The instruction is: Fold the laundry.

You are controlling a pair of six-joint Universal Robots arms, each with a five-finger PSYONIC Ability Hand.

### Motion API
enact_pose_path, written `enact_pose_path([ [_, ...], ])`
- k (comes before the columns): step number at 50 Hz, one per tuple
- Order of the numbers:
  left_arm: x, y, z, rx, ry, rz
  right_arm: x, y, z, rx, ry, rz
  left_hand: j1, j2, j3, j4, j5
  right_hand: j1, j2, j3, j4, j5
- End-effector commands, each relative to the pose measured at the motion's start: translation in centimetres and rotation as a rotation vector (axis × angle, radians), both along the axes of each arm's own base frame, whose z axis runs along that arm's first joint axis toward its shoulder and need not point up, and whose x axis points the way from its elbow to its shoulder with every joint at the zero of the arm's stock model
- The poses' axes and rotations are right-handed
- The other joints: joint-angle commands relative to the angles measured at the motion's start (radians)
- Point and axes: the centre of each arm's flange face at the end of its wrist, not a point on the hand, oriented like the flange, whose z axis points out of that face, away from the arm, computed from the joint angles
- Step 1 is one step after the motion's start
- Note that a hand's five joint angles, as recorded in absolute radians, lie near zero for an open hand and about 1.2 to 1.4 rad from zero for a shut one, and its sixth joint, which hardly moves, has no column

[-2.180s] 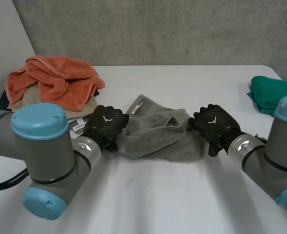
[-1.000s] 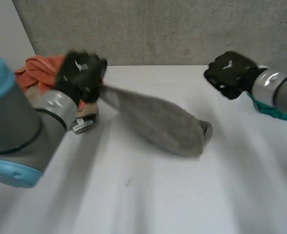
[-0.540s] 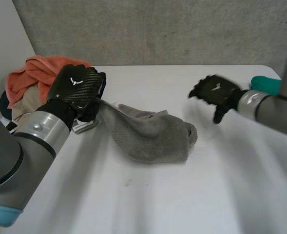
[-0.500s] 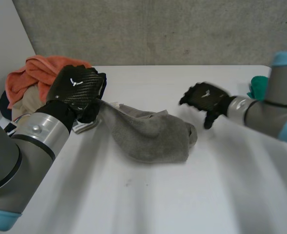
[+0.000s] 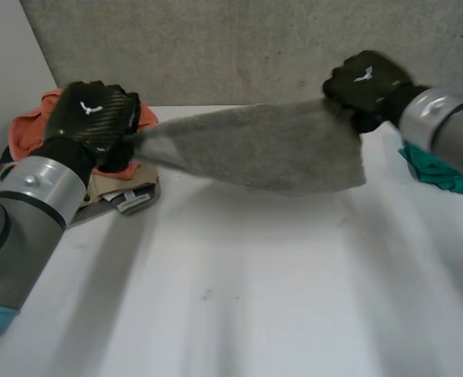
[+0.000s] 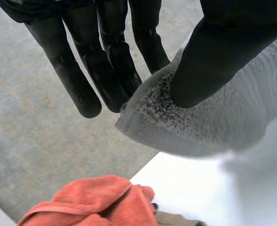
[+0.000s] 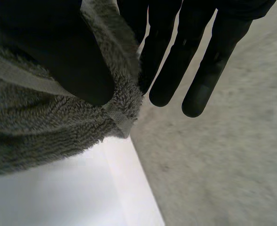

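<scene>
A grey towel (image 5: 255, 149) hangs stretched in the air above the white table (image 5: 255, 298), between my two hands. My left hand (image 5: 93, 126) pinches one corner of the towel (image 6: 176, 117) between its thumb (image 6: 213, 56) and fingers (image 6: 114, 61). My right hand (image 5: 365, 86) pinches the opposite corner of the towel (image 7: 58, 122) between its thumb (image 7: 58, 52) and fingers (image 7: 171, 61). The towel's lower edge sags toward the right hand's side, clear of the table.
A pile of laundry with an orange cloth (image 5: 27, 126) on top lies at the table's far left, over beige cloth (image 5: 121, 188). The orange cloth (image 6: 96, 202) also lies below my left hand. A green folded cloth (image 5: 435, 173) sits at the far right. A concrete wall (image 5: 239, 47) stands behind.
The right hand came in to the towel's free end, closed on its corner and lifted it. Both hands rose, and the towel went from lying on the table to hanging stretched between them.
</scene>
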Motion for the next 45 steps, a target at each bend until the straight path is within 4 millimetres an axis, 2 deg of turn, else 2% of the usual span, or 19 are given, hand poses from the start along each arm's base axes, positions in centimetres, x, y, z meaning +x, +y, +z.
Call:
enact_pose_path([
  [1,0.2,-0.4,-0.3,0.01,-0.001,0.008,-2.8,4.5,1.6,0.074,0.025,-0.028,0.281,0.199,0.206,0.197,0.248,0.314,0.235,0.214,0.202,0.258],
  [4,-0.1,-0.4,-1.5,0.045,-0.017,-0.01,-4.6,5.8,1.3,0.15,0.045,-0.07,0.281,0.199,0.206,0.197,0.248,0.314,0.235,0.214,0.202,0.258],
  [8,-1.5,-0.6,-5.6,0.158,-0.069,-0.08,-4.8,6.7,-1.1,0.234,0.099,-0.067,0.281,0.199,0.206,0.197,0.248,0.314,0.235,0.214,0.202,0.258],
  [9,-2.2,-0.7,-7.1,0.195,-0.087,-0.108,-4.8,6.4,-2.3,0.26,0.122,-0.067,0.281,0.199,0.206,0.197,0.248,0.314,0.235,0.214,0.202,0.258],
  [13,-3.6,-2.6,-9.8,0.22,-0.099,-0.12,-4.7,4.5,-6.1,0.358,0.157,-0.079,0.281,0.199,0.206,0.197,0.248,0.314,0.235,0.214,0.202,0.258],
  [16,-4.3,-4.2,-10.0,0.178,-0.09,-0.116,-4.8,2.7,-7.6,0.376,0.159,-0.119,0.281,0.199,0.206,0.197,0.248,0.314,0.235,0.214,0.202,0.258],
  [20,-5.7,-7.3,-5.9,-0.01,-0.049,-0.093,-4.3,-0.9,-7.5,0.256,0.122,-0.223,0.281,0.199,0.206,0.197,0.248,0.314,0.235,0.214,0.202,0.258],
  [23,-6.4,-9.2,-0.3,-0.197,0.014,-0.05,-2.6,-3.3,-4.0,0.024,-0.027,-0.27,0.281,0.199,0.206,0.197,0.248,0.314,0.235,0.214,0.202,0.258],
  [24,-6.5,-9.5,1.2,-0.246,0.039,-0.039,-1.9,-4.4,-2.0,-0.101,-0.148,-0.286,0.281,0.199,0.206,0.197,0.248,0.314,0.235,0.214,0.202,0.258],
  [25,-6.6,-10.0,4.1,-0.34,0.095,-0.017,-1.6,-4.8,-1.0,-0.152,-0.209,-0.286,0.281,0.199,0.206,0.197,0.248,0.314,0.235,0.214,0.202,0.258],
  [27,-6.5,-10.3,6.8,-0.438,0.156,0.002,-1.3,-5.4,1.0,-0.254,-0.329,-0.276,0.281,0.199,0.206,0.197,0.248,0.314,0.235,0.214,0.202,0.258],
  [28,-6.2,-10.1,9.5,-0.538,0.219,0.013,-1.1,-5.4,3.2,-0.35,-0.429,-0.253,0.281,0.199,0.206,0.197,0.248,0.314,0.235,0.214,0.202,0.258],
  [32,-5.6,-8.6,13.6,-0.673,0.301,0.012,-1.4,-4.5,6.8,-0.455,-0.52,-0.201,0.281,0.199,0.206,0.197,0.248,0.314,0.235,0.214,0.202,0.258],
  [34,-5.6,-8.7,13.1,-0.653,0.287,0.011,-1.3,-4.2,7.0,-0.446,-0.516,-0.179,0.281,0.199,0.206,0.197,0.248,0.314,0.235,0.214,0.202,0.258],
  [38,-5.6,-9.3,9.2,-0.525,0.224,0.012,-0.2,-4.2,3.8,-0.32,-0.448,-0.137,0.281,0.199,0.206,0.197,0.248,0.314,0.235,0.214,0.202,0.258],
  [39,-5.8,-9.1,6.9,-0.456,0.189,0.005,-0.1,-4.2,3.2,-0.291,-0.436,-0.132,0.281,0.199,0.206,0.197,0.248,0.314,0.235,0.214,0.202,0.258],
  [40,-5.8,-9.1,5.8,-0.427,0.171,0.004,0.0,-4.2,2.5,-0.262,-0.424,-0.128,0.281,0.199,0.206,0.197,0.248,0.314,0.235,0.214,0.202,0.258],
  [44,-5.9,-8.7,1.6,-0.306,0.117,-0.001,0.2,-4.3,-2.0,-0.102,-0.359,-0.131,0.281,0.199,0.206,0.197,0.248,0.314,0.235,0.214,0.202,0.258],
  [45,-5.7,-8.5,-0.9,-0.24,0.079,-0.002,0.3,-4.2,-4.0,-0.04,-0.329,-0.138,0.281,0.199,0.206,0.197,0.248,0.314,0.235,0.214,0.202,0.258],
])
